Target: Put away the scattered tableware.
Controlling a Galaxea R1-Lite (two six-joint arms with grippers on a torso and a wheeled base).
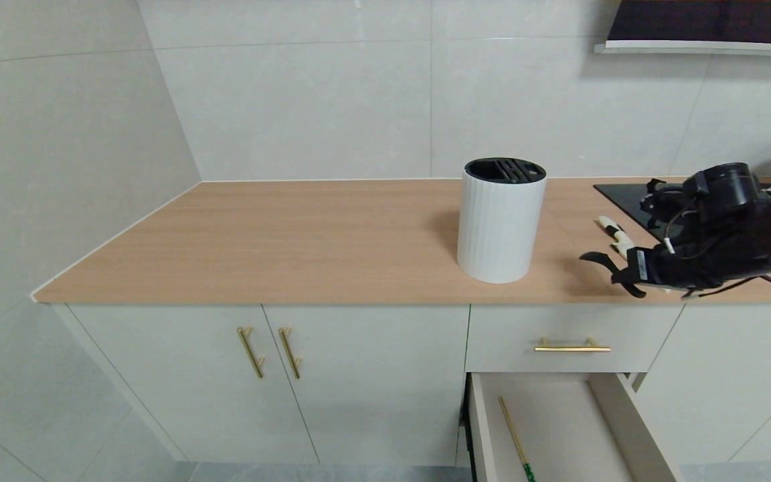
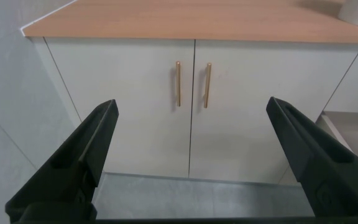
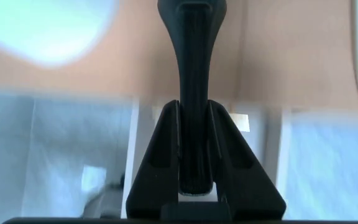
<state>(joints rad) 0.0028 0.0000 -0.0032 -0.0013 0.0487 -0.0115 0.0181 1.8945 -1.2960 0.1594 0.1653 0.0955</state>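
A white ribbed cutlery holder point(image 1: 500, 227) with a black slotted top stands upright on the wooden counter point(image 1: 305, 241). To its right, over the counter's front edge, my right gripper point(image 1: 612, 271) is shut on a slim black utensil handle point(image 3: 193, 81) that sticks out past its fingers. A white-and-black utensil point(image 1: 614, 232) lies on the counter just behind that gripper. Below, a drawer point(image 1: 559, 428) stands open with one gold, green-tipped chopstick point(image 1: 513, 438) inside. My left gripper point(image 2: 191, 106) hangs open and empty in front of the lower cabinet doors point(image 2: 191, 124).
A black cooktop point(image 1: 626, 197) is set into the counter at the far right. The tiled wall runs along the counter's back and left side. A shut drawer with a gold handle point(image 1: 571, 347) sits above the open one.
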